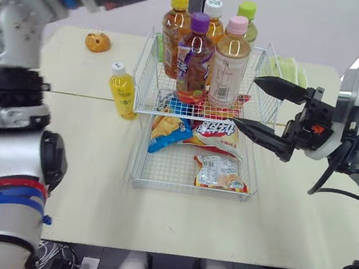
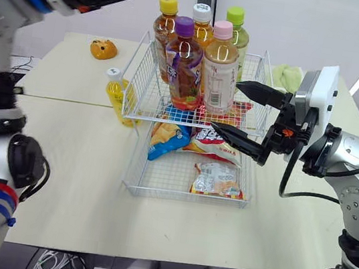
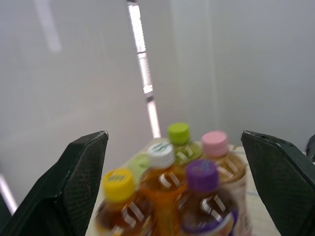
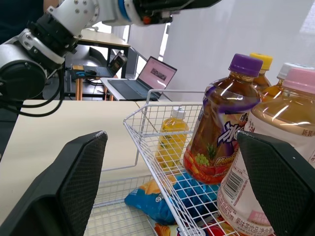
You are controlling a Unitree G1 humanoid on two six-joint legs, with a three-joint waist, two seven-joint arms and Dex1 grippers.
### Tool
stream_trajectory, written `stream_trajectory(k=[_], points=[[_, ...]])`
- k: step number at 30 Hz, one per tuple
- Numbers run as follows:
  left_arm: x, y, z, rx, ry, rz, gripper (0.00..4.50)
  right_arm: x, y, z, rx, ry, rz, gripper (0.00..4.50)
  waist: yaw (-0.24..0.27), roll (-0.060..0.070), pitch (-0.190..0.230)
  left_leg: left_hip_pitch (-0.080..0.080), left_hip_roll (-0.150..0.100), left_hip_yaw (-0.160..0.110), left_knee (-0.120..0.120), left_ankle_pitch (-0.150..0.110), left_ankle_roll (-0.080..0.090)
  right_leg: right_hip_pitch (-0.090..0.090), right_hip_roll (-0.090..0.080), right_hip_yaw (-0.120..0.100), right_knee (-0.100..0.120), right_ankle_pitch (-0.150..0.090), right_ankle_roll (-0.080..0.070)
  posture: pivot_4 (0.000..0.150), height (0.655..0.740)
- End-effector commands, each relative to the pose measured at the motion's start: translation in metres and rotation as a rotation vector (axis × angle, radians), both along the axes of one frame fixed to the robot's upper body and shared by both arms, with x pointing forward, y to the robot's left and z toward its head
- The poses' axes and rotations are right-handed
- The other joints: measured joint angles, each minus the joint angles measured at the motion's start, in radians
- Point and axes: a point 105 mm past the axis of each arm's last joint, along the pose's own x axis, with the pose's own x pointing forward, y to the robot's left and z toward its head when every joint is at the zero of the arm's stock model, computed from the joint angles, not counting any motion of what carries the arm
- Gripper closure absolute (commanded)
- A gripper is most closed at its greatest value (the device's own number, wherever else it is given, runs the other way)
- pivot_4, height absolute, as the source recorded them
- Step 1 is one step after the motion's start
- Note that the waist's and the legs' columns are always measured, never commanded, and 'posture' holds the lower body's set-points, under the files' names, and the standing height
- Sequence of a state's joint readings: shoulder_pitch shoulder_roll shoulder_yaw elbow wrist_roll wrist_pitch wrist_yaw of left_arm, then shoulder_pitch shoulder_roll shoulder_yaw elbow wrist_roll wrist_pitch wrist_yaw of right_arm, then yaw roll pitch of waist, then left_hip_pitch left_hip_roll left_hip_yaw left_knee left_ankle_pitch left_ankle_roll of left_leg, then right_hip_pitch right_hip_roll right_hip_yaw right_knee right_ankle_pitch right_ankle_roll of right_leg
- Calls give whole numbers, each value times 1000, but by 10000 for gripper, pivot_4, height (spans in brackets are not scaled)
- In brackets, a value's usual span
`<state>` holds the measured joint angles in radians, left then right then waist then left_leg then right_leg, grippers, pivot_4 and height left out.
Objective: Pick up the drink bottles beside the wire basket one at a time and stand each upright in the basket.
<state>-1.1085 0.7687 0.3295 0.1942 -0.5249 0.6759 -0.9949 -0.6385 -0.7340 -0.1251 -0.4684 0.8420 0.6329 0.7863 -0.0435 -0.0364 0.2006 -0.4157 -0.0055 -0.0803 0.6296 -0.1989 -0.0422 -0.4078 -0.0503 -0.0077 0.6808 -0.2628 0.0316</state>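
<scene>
The left gripper [image 3: 172,137], raised close to the camera, is spread wide and empty, high above the basket [image 1: 150,69]. The yellow bottle [image 1: 122,91] stands upright on the table just left of the basket, nearer this arm. The right gripper [image 1: 245,100], also wide and empty, is at the basket's right side.

Wire basket [image 1: 150,69] mid-bench [image 1: 78,180], two tiers. Upper tier: five bottles [image 1: 194,59] upright, three behind, two in front. Lower tier [image 1: 160,172]: snack bags [image 1: 220,172] lying flat. Small bottle [image 1: 122,90] upright on bench, just left of basket. Bun-like thing [image 1: 98,42] further back left. Cloth [image 1: 287,68] behind basket's right side. Right claw [image 1: 245,101] at basket's right edge, level with upper tier.
</scene>
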Motion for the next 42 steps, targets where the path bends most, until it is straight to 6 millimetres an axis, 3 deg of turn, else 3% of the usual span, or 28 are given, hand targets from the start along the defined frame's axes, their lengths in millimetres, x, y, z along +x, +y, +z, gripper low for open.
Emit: stream_trajectory(k=[1,4,7,12,16,22,32,42], points=[[-21,44,1,-55,-65,201,334,-3,4,8,-1,-58,42,0,2,0,0,0,0,0,0,0,0,0,0,0,0,0,0,1500,7400],[-33,81,-24,-88,-52,388,334,-3,8,9,-3,-57,87,0,7,0,0,0,1,0,0,0,0,0,-2,0,0,0,0,1500,7400],[-48,102,-53,-115,-22,516,334,-1,12,10,-4,-64,118,0,13,0,0,-1,1,0,1,0,0,0,-3,0,0,0,0,1500,7400],[-71,108,-127,-106,101,636,334,-3,22,11,-10,-52,209,0,23,0,-1,1,0,0,0,0,0,3,-5,0,-2,0,1,1500,7400],[-89,111,-168,-157,178,732,334,-3,25,14,-7,-56,246,0,26,-2,-1,1,1,0,1,0,0,3,-4,-1,-2,1,0,1500,7400],[-120,98,-226,-161,304,797,334,-5,29,18,-1,-51,282,0,27,-2,-2,1,0,1,1,0,0,3,-4,1,-2,1,0,1500,7400],[-112,94,-223,-172,272,793,334,-3,24,18,-14,-60,252,0,41,-2,-2,1,0,0,1,0,0,3,-3,-1,-2,0,0,1500,7400],[-83,86,-211,-166,233,722,334,9,15,10,-58,-108,32,0,42,-2,-2,1,0,0,1,0,0,3,-2,-1,-2,0,0,1500,7400]])
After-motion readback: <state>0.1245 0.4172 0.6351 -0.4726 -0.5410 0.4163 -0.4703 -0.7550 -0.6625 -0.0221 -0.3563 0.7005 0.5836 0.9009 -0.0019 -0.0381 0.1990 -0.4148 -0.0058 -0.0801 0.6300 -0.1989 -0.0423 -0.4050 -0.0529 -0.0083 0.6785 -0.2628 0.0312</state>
